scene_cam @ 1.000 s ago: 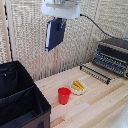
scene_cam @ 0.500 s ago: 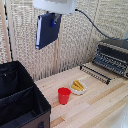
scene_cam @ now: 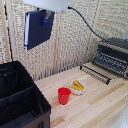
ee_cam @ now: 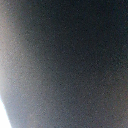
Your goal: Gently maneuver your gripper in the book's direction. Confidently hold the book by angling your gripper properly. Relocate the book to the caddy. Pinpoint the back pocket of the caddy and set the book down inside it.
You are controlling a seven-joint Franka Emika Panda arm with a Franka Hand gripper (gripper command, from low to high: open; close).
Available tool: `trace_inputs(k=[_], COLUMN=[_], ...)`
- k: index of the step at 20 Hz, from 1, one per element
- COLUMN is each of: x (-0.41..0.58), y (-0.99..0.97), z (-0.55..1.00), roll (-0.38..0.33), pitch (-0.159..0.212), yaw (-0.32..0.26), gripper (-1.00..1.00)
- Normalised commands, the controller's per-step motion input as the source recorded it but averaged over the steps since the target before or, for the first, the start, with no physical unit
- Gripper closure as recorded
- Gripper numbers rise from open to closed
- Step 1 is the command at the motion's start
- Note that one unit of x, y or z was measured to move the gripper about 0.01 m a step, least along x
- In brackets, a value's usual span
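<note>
The navy-blue book (scene_cam: 38,29) hangs upright high in the air, slightly tilted, near the top of the exterior view. My gripper (scene_cam: 46,19) is shut on its upper edge, one blue-tipped finger showing against the cover below the white wrist block. The black caddy (scene_cam: 20,100) stands at the exterior view's lower left, open at the top with inner dividers, well below the book and somewhat to its left. The wrist view shows only a dark blurred surface (ee_cam: 65,60) filling the picture, with a pale sliver in one corner.
A red cup (scene_cam: 64,95) stands on the wooden table (scene_cam: 100,105) beside a small bowl with yellow pieces (scene_cam: 77,87). A black toaster oven (scene_cam: 114,56) with a rack in front sits at the exterior view's right. A reed screen backs the scene.
The arm has carried the book toward the exterior view's left, from above the middle of the table to nearer the caddy. Its height is slightly greater.
</note>
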Motion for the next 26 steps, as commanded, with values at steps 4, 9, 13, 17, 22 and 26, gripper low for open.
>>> trace_inputs(k=[4,9,13,17,22,26], x=[0.031,0.126,0.277,0.328,0.337,0.274], y=[0.83,0.88,0.90,0.88,0.76,0.58], z=[0.38,0.28,0.21,0.20,0.24,0.20], roll=[0.000,0.000,0.000,0.000,0.000,0.000], pitch=[0.090,0.114,0.126,0.116,0.072,0.047], yaw=[-0.028,-0.014,-0.003,-0.007,-0.059,-0.132], gripper=[1.00,1.00,1.00,1.00,1.00,1.00])
